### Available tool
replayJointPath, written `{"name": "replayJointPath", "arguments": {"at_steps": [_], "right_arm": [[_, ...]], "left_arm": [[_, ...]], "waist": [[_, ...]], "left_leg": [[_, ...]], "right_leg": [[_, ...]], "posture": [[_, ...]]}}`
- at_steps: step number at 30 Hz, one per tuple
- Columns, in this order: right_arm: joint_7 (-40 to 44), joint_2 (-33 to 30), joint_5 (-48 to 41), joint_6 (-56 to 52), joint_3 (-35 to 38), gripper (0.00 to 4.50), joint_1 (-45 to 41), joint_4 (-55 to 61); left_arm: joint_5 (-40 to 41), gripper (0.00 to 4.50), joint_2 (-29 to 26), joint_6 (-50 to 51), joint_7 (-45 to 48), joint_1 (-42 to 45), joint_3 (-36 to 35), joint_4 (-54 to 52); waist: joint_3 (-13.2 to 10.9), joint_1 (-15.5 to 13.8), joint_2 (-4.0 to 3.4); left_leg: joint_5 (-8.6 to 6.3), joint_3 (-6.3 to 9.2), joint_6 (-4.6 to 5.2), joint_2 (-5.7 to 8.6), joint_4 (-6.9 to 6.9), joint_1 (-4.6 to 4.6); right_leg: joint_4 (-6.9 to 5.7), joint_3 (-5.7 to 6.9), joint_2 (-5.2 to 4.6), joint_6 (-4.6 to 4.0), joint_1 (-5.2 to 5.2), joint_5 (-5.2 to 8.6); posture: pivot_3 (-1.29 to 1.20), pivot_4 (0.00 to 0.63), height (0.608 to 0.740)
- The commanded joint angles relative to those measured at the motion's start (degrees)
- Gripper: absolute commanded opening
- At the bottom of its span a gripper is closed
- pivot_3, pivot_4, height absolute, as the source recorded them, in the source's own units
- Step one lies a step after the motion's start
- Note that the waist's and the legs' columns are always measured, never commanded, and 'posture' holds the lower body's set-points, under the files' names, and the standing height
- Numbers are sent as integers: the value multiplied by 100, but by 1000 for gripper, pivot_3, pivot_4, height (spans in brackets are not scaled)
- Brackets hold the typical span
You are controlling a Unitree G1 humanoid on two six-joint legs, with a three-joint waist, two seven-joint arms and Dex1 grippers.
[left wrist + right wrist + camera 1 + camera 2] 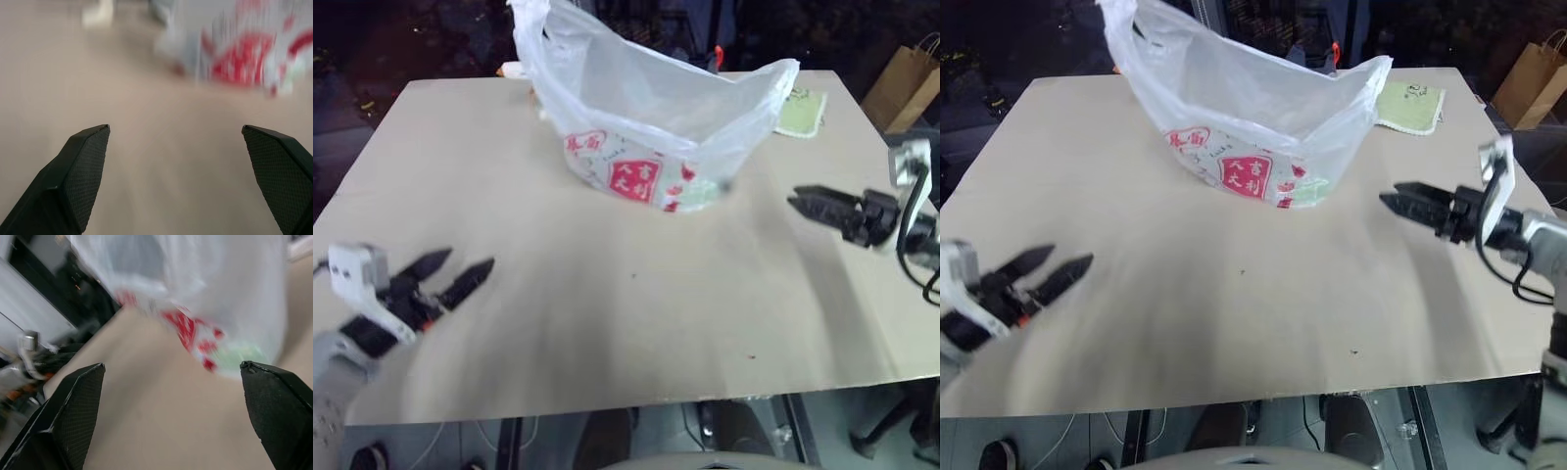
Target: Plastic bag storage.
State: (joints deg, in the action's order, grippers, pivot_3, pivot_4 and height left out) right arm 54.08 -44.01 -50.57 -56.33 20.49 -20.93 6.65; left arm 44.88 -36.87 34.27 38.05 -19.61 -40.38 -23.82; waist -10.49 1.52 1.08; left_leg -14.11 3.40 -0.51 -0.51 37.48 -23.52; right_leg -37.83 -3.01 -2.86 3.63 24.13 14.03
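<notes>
In the head camera views, the plastic bag is seen standing open-mouthed on the far half of the table, its translucent white film crumpled and red printed labels showing on the near side, with something pale green visible through the film at its base. A pale green cloth lies on the table just beside the bag, toward the right far corner, and a brown paper bag stands beyond the table's right edge. The left gripper is held over the near left part of the table, its two black fingers spread apart and empty, well apart from the bag. The right gripper is held at the right, pointing toward the bag, nothing between its fingers. In the left wrist view, the fingers are seen wide apart over bare tabletop, the bag's red labels blurred ahead. In the right wrist view, the fingers are likewise spread wide, with the bag beyond them.
</notes>
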Motion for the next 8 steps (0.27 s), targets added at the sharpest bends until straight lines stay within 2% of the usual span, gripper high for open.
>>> {"name": "replayJointPath", "arguments": {"at_steps": [1,4,8], "right_arm": [[339,15,990,1512,-461,4479,784,542],[268,332,1502,2503,-583,4479,1203,453],[401,458,1761,3067,-628,4479,1563,282]], "left_arm": [[-596,4500,565,-497,-504,-414,501,-1027],[-1005,4500,979,-666,-883,-635,943,-1422],[-1477,4500,1073,-889,-919,-876,1398,-1588]], "waist": [[1,-33,2],[2,-55,3],[4,-49,2]], "left_leg": [[0,-1,0,0,1,8],[0,-13,-1,-3,0,82],[3,-21,-4,-11,3,96]], "right_leg": [[0,-1,1,0,-8,0],[0,-12,6,1,-73,3],[-6,-25,18,1,-74,4]], "posture": [[0,150,740],[0,150,740],[0,150,740]]}}
